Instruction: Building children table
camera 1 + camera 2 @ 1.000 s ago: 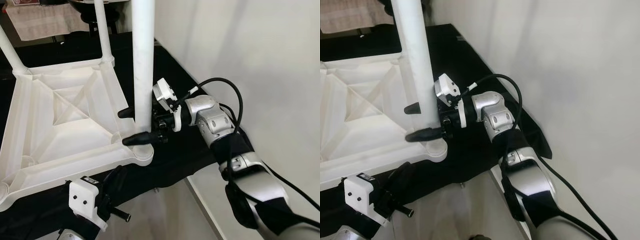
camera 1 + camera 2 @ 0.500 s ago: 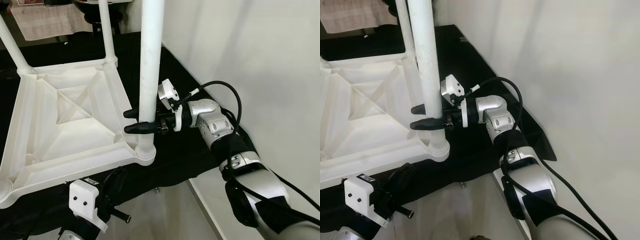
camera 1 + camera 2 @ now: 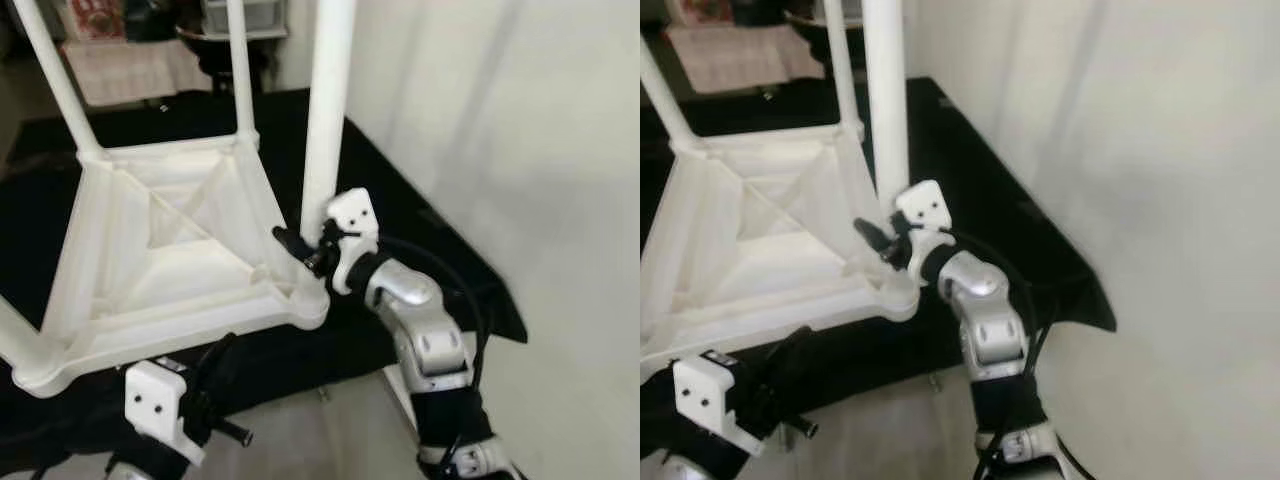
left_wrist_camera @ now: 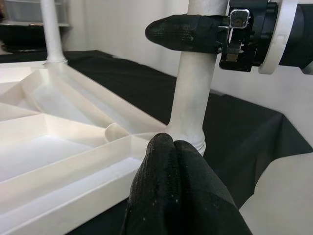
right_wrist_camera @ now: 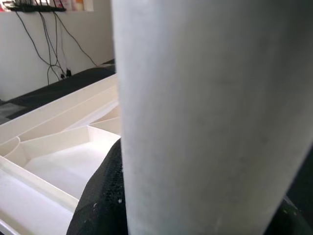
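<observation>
An upturned white tabletop (image 3: pixel 160 250) lies on a black cloth with its legs pointing up. The near right leg (image 3: pixel 327 120) stands upright in the corner socket (image 3: pixel 312 300). My right gripper (image 3: pixel 303 247) is shut on this leg just above the socket, one black finger (image 4: pixel 188 33) wrapped across it. In the right wrist view the leg (image 5: pixel 210 112) stands very close, with a finger (image 5: pixel 100 205) beside it. My left gripper (image 3: pixel 226 348) sits low in front of the tabletop's near edge, its fingertips (image 4: pixel 171 147) shut together on nothing, pointing at the socket.
Two more white legs (image 3: pixel 240 70) (image 3: pixel 55 80) rise from the far corners. The black cloth (image 3: pixel 430 230) runs to a white wall (image 3: pixel 520 150) on the right. Pale floor (image 3: pixel 300 440) lies below the cloth's near edge. Dark furniture stands at the back.
The whole picture has shifted, so the camera moved. My right gripper stays on the leg, and its forearm now comes up from below. The left gripper keeps its place.
</observation>
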